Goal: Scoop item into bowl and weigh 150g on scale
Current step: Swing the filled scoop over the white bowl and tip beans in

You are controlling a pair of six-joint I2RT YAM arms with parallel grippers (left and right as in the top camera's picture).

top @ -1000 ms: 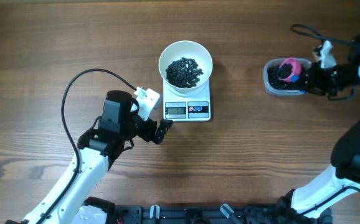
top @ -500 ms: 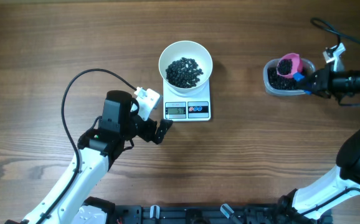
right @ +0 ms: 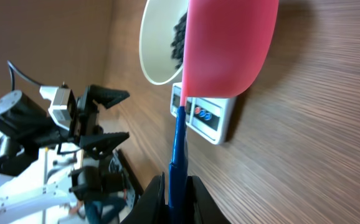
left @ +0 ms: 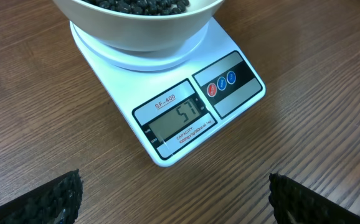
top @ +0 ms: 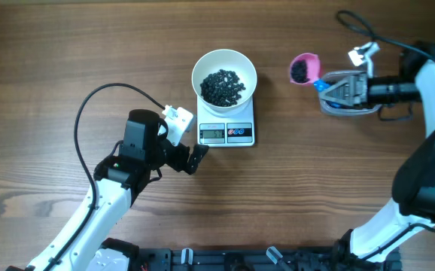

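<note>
My right gripper (right: 175,186) clamps the blue handle of the scoop (right: 230,43) — beans (top: 299,71) in its cup. The part-filled bowl (top: 224,77) sits on the scale (top: 227,128), just ahead of my wide-open left gripper (top: 195,158).

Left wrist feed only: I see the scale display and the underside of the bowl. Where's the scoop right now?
Observer: Overhead shows the pink scoop held over the table, between the bowl and the clear tub. It is not above the bowl yet.
Operator: Loaded or empty?
Observer: Loaded. Dark beans fill its cup.
</note>
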